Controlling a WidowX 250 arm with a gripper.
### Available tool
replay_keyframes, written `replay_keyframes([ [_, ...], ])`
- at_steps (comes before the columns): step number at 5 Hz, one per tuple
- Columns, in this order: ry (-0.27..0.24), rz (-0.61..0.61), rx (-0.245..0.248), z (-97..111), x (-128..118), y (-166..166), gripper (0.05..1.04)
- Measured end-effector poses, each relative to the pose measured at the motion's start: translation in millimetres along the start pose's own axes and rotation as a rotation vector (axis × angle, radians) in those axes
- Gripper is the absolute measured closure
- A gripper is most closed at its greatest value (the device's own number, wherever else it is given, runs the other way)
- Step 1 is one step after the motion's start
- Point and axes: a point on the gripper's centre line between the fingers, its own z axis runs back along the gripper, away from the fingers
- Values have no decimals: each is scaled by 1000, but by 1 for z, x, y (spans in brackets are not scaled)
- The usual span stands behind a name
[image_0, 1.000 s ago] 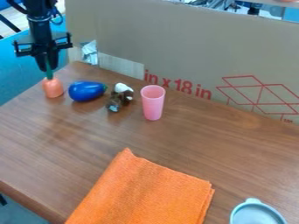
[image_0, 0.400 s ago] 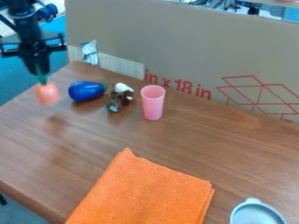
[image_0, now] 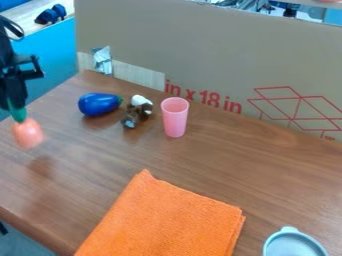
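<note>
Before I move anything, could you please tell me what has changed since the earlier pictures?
The gripper has carried the orange toy carrot leftward and lower in the view, without letting go. The blue toy eggplant, brown-and-white object, pink cup, orange cloth and gray dish stayed put.

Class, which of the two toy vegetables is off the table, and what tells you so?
The orange toy carrot: the gripper holds its green top above its shadow, while the blue toy eggplant lies on the table.

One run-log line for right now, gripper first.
gripper: closed on green stem | orange toy: hanging above table, view's left | blue toy: lying on table | pink cup: upright on table | orange cloth: nearer camera
</note>
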Motion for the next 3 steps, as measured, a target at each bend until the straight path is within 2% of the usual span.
replay_keyframes([
  [1, 38, -213, -94, -11, -25, -44, 886],
  [2, 38, -370, -144, -23, -41, -87, 886],
  [3, 18, -509, -123, -25, -49, -115, 886],
])
